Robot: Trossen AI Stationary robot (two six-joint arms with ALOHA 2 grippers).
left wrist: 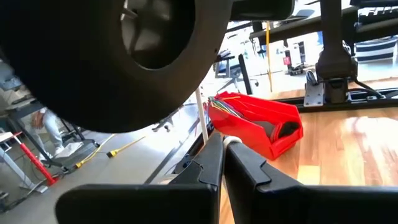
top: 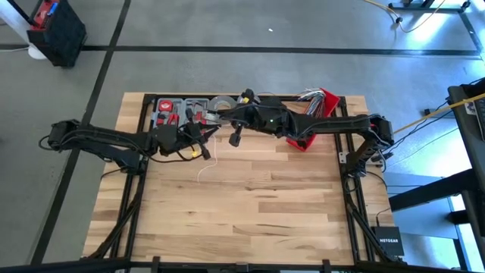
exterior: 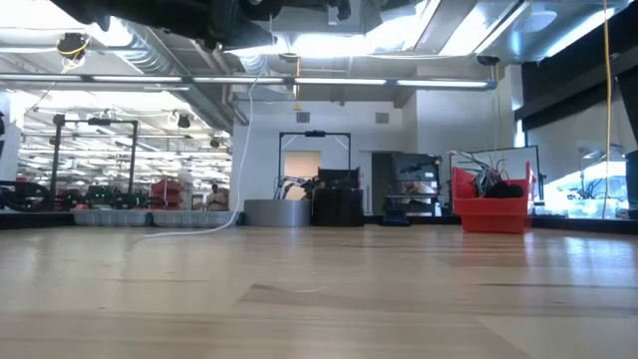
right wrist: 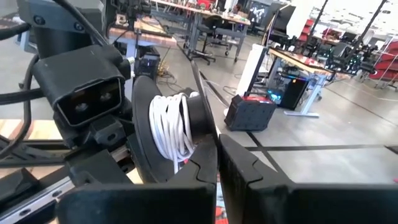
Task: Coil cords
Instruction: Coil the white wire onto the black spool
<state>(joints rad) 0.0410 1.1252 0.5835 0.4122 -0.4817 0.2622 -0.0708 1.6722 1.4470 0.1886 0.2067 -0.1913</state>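
Observation:
A black round puck (right wrist: 199, 115) carries several turns of the white cord (right wrist: 168, 127) and is held high above the table between both arms. It also fills the top of the left wrist view (left wrist: 124, 56). My right gripper (right wrist: 217, 155) is shut on the puck. My left gripper (left wrist: 224, 155) is shut on the white cord just below the puck. From there the cord (top: 211, 161) hangs down, and its loose end (exterior: 189, 231) lies on the table. No thin dark cord shows. My left gripper pinches the white cord (left wrist: 229, 142) between its two fingertips, a single strand, a short way from the puck. The cord runs on from the fingers up behind the puck (left wrist: 200, 112). The gripper is clear of the table. My right gripper pinches the rim of the puck's outer flange (right wrist: 208, 134) between its two fingers, coming level from the table's right side. The puck stands on edge, clear of the table, with the wound cord showing beside the fingers.
A red bin (top: 314, 114) with cables stands at the far right of the table and shows in the low view (exterior: 493, 199). A grey tape roll (top: 222, 102) and a tool tray (top: 174, 110) lie along the far edge. The near half of the wooden table (top: 250, 220) is bare.

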